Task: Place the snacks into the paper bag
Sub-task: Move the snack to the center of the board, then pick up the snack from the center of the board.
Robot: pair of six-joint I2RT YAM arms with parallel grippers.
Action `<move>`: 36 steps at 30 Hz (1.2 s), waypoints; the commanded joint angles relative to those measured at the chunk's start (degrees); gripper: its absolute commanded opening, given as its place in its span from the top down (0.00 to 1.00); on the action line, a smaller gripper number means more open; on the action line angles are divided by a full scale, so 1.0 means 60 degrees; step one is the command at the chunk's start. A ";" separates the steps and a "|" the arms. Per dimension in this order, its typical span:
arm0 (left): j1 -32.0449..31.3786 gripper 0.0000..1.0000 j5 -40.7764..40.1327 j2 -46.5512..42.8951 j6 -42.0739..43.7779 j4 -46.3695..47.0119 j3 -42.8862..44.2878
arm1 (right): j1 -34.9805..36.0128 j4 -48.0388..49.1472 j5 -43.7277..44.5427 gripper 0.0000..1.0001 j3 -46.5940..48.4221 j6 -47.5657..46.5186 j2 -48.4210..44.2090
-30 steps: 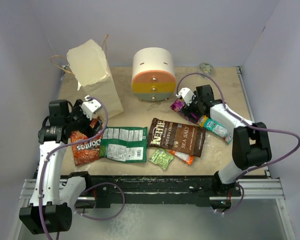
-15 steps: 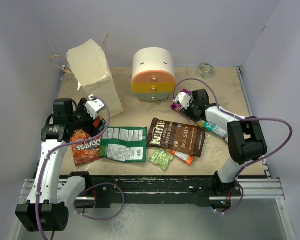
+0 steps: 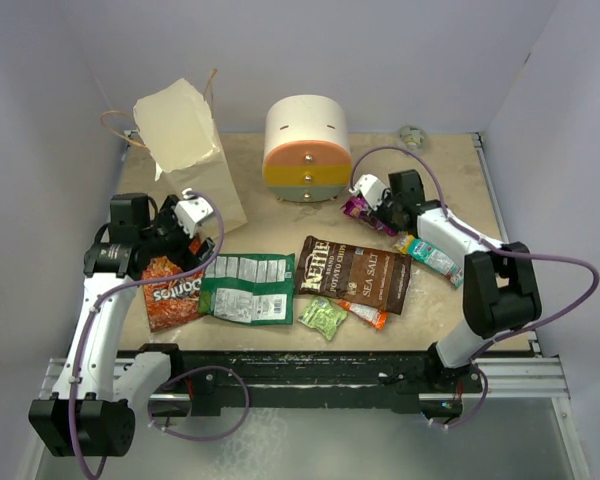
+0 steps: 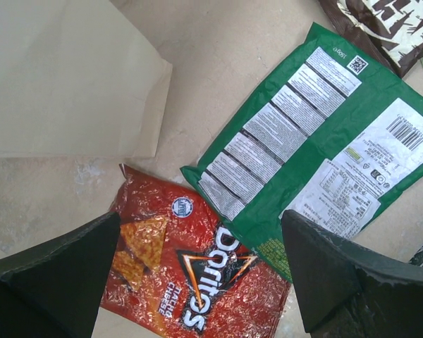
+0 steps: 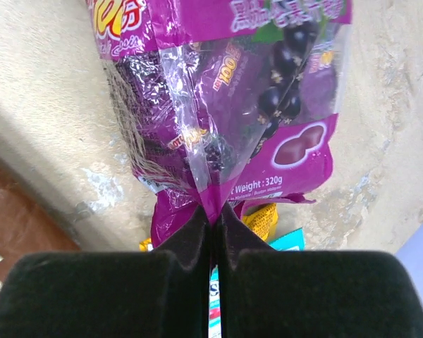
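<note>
The cream paper bag [image 3: 185,150] [image 4: 70,77] stands at the back left, its tan handles at the top. My left gripper [image 3: 178,250] [image 4: 197,282] hangs open above the red Doritos packet [image 3: 172,295] [image 4: 190,267], beside the green packet [image 3: 248,288] [image 4: 317,162]. My right gripper [image 3: 366,206] [image 5: 213,218] is shut on the bottom seam of the purple packet [image 3: 356,208] [image 5: 233,105]. The brown sea salt packet [image 3: 355,273], a lime-green packet [image 3: 323,317], an orange packet [image 3: 368,315] and a teal packet [image 3: 432,256] lie flat on the table.
A round white container with pastel drawers [image 3: 307,148] stands at the back centre, just left of the right gripper. A small grey object [image 3: 410,133] lies at the back right. Walls close in the table on three sides.
The right gripper has shut on the purple packet's seam. The left arm has shifted slightly right over the Doritos packet and stays open.
</note>
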 commanded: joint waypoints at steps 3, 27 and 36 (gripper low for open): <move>-0.0071 0.01 0.0555 -0.0159 0.0196 -0.0049 0.0363 | 0.0048 -0.0899 -0.1018 0.99 0.0645 0.0509 -0.0699; -0.3830 0.01 -0.1789 0.1864 -0.2133 0.1415 0.0358 | 0.0252 -0.1631 -0.1960 0.38 -0.0267 0.2793 -0.3242; -0.6175 0.01 -0.4127 0.3794 -0.4981 0.2679 0.1176 | -0.1876 -0.1191 -0.2835 0.35 -0.1263 0.2899 -0.4984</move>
